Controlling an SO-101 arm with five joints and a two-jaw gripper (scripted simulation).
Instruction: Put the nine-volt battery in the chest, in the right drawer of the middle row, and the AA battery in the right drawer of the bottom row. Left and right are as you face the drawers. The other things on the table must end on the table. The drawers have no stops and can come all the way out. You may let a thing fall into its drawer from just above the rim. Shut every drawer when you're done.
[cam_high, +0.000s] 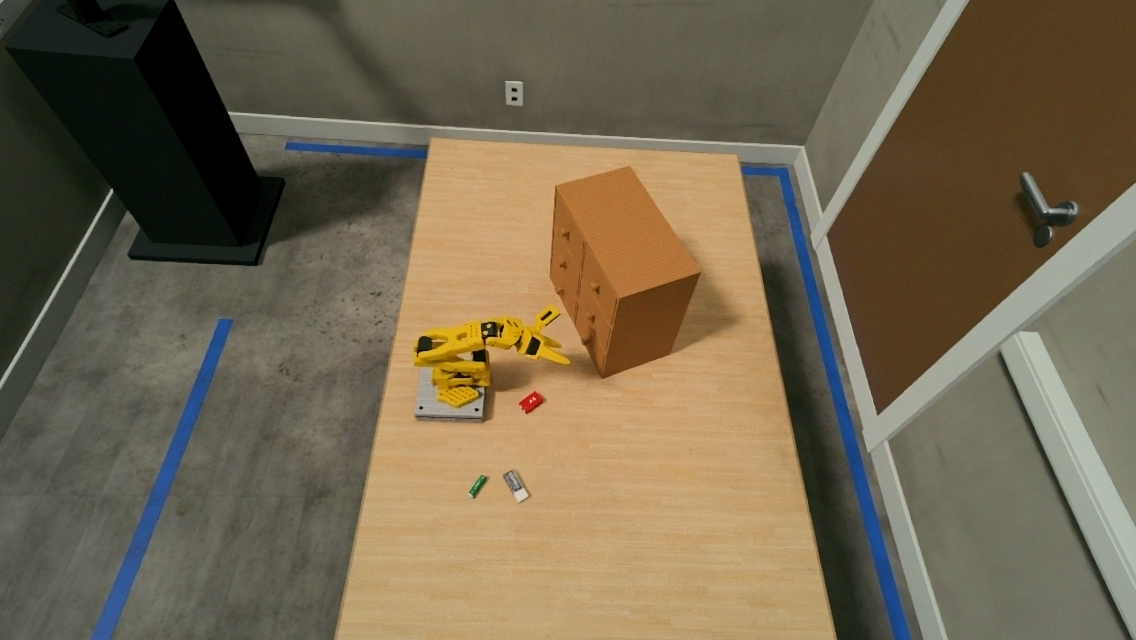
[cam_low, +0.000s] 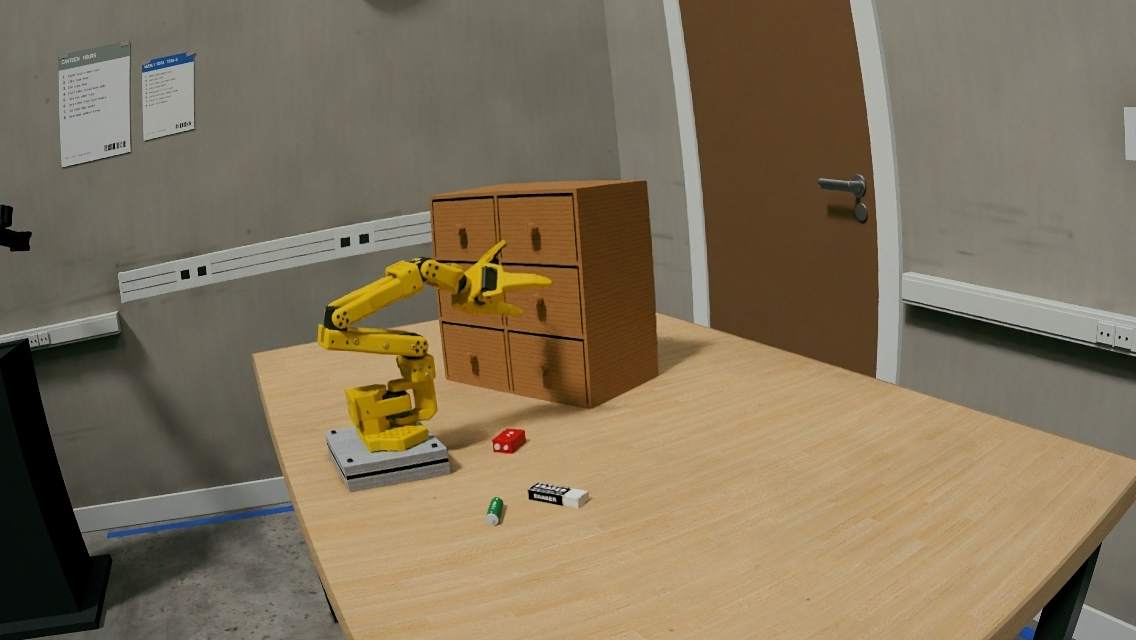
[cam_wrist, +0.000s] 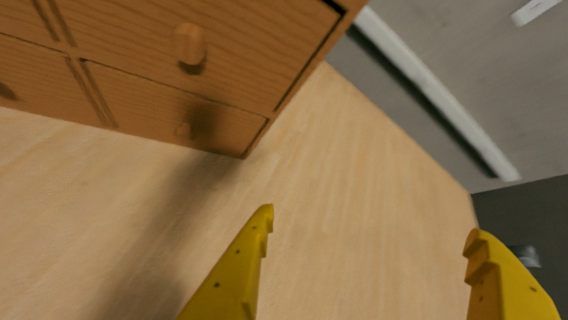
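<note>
While fingers gape, drawers shut, batteries out

Desk: near end cut off by the lower edge in the top view; one leg cropped in the exterior view.

Chest of drawers: upper part outside the wrist view; back unseen in all three; left middle drawer partly covered by the end effector in the exterior view, its knob hidden.

End effector, wrist view: both fingers cropped by the lower edge.

Wall notices, two: small print too fine to read.

Red nine-volt battery: markings too small to read.

Black stand: cut off at the left in the exterior view.
</note>
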